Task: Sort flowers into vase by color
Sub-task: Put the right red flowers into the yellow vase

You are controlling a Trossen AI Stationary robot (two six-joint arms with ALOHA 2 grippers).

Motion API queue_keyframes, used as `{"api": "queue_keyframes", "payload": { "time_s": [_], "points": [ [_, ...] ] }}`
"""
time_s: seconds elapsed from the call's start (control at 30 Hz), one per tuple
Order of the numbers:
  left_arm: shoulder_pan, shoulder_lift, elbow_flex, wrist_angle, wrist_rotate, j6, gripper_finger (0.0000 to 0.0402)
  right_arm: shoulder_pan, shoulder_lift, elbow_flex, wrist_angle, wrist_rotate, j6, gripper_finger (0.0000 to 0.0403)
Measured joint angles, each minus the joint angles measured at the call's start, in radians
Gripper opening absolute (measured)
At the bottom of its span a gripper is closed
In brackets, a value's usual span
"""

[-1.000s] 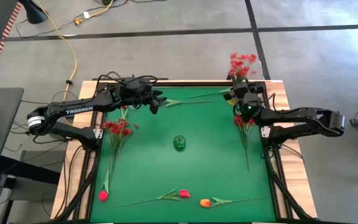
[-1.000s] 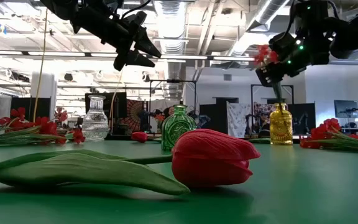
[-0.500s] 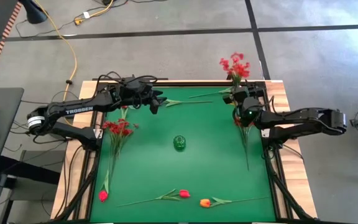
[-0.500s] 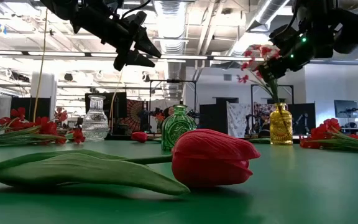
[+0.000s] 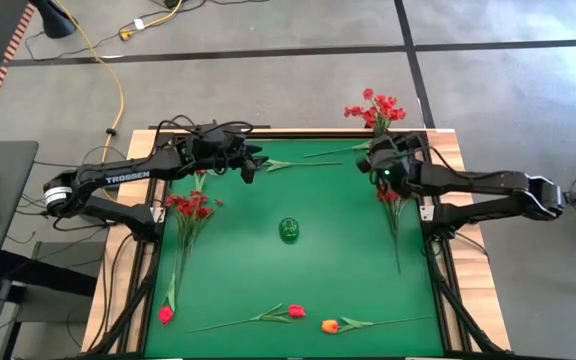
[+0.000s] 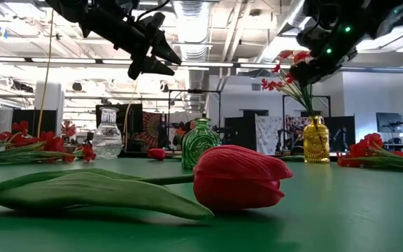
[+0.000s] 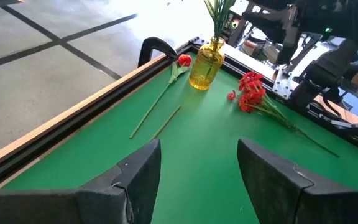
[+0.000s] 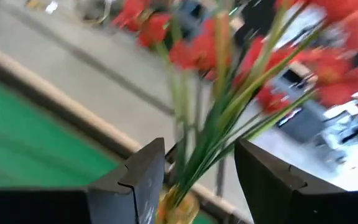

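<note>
A spray of small red blossoms stands with its stems in the yellow vase at the table's far right corner and leans toward the left. My right gripper is open just above the vase's mouth, one finger on either side of the stems. My left gripper is open and empty in the air over the far left of the table. Red sprays lie on the left and on the right. Red tulips and an orange tulip lie near the front edge. My right gripper's open fingers stand on either side of the spray's stems just above the yellow vase; I cannot tell whether they touch the stems. The spray stands in the vase, tilted.
A green vase stands at the table's middle. A clear vase stands at the far left under my left arm. Another tulip lies along the far edge beside the yellow vase. A raised wooden rim runs round the green mat.
My right gripper has gone a little toward the table's left and near edge. The red spray, upright over the yellow vase before, has tipped, so that its blossoms now lean toward the left.
</note>
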Motion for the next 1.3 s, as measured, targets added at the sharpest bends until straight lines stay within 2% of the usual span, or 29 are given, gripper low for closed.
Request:
{"api": "queue_keyframes", "payload": {
  "time_s": [0.13,0.33,0.43,0.6,0.73,1.0,1.3],
  "points": [
    [0.000,0.000,0.000,0.000,0.001,0.003,0.0200,0.004,0.001,0.078,-0.254,-0.120,0.147,0.0220],
    [0.000,0.000,0.000,0.000,0.001,0.003,0.0200,0.006,0.001,0.202,-0.553,-0.444,0.335,0.0220],
    [0.000,0.000,0.000,0.000,0.001,0.003,0.0200,0.013,0.001,0.252,-0.675,-0.561,0.449,0.0220],
    [0.000,0.000,0.000,0.000,0.001,0.004,0.0200,0.016,0.001,0.281,-0.789,-0.770,0.662,0.0217],
    [0.000,0.000,0.000,0.000,0.003,0.004,0.0200,0.031,0.001,0.222,-0.814,-0.956,0.878,0.0212],
    [0.000,0.000,0.000,0.002,0.053,0.038,0.0200,0.120,0.002,0.041,-0.814,-0.972,1.171,0.0197],
    [0.000,0.000,0.000,0.002,0.054,0.039,0.0200,0.138,0.009,-0.073,-0.795,-0.982,1.253,0.0192]
  ]
}}
